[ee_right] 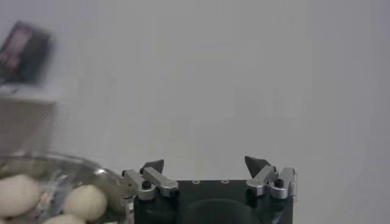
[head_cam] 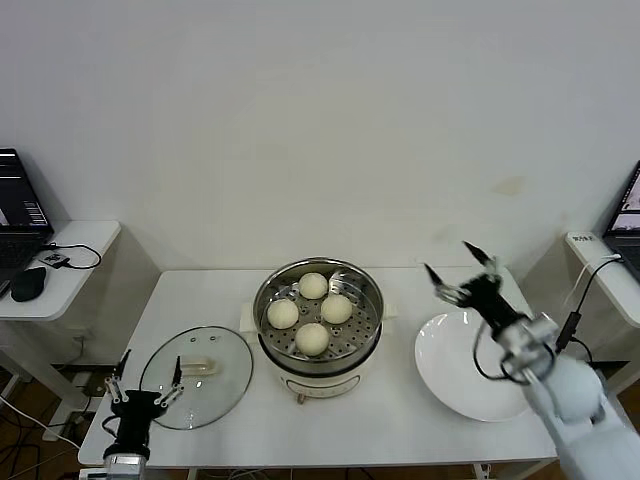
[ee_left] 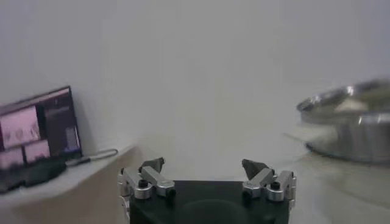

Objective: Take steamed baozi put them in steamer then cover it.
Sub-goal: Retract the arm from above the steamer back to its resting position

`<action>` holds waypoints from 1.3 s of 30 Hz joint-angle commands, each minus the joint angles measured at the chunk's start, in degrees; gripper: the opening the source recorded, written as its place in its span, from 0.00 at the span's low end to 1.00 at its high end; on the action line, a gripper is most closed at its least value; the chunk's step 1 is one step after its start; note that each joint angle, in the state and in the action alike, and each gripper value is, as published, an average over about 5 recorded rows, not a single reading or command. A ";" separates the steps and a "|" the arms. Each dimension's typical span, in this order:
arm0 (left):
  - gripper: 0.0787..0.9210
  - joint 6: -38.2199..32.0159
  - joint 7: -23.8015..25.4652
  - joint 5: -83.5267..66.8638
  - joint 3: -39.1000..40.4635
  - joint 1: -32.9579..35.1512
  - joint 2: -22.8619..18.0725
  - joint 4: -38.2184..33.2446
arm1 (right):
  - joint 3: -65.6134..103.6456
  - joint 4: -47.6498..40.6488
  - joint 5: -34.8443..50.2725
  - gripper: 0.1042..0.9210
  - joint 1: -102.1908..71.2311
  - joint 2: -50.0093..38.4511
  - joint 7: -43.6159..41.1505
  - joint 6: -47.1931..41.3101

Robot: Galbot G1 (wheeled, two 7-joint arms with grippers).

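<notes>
On the desk [head_cam: 400, 440], the steamer [head_cam: 318, 318] holds all four baozi [head_cam: 313, 339]. The lid [head_cam: 196, 377] lies at its eight o'clock. Left gripper [head_cam: 146, 387], fingers apart, hovers nearest; right gripper [head_cam: 462, 269], fingers apart, is over the plate [head_cam: 455, 385].

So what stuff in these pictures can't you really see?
- Laptop, head view: cut off by the picture's edge; screen too small to read.
- Steamer, left wrist view: blurred and cut off, so its baozi can't be counted there.
- Baozi, right wrist view: only some show; the edge and the right tool hide the rest.
- Steamer base, head view: markings too small.
</notes>
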 commanded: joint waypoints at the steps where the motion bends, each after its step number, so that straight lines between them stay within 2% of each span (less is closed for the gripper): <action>1: 0.88 -3.64 -6.01 45.21 -7.73 1.84 3.78 6.28 | 20.43 0.25 -7.19 0.88 -20.53 19.36 -2.69 10.16; 5: 0.88 -4.41 -5.35 49.88 -6.33 3.41 3.81 7.19 | 20.98 -0.97 -6.45 0.88 -20.65 20.70 -2.34 10.49; 12: 0.88 -5.54 -1.42 52.04 -3.40 0.30 3.44 9.94 | 20.23 -1.81 -3.25 0.88 -20.20 20.61 -2.17 9.55; 17: 0.88 -5.64 -0.62 52.18 -2.08 -1.68 3.93 11.78 | 19.48 -1.16 -3.04 0.88 -20.04 21.31 -1.94 9.16; 39: 0.88 -5.92 1.84 51.12 3.02 -16.81 6.05 23.79 | 19.03 -0.63 -3.61 0.88 -22.47 23.14 -2.36 9.97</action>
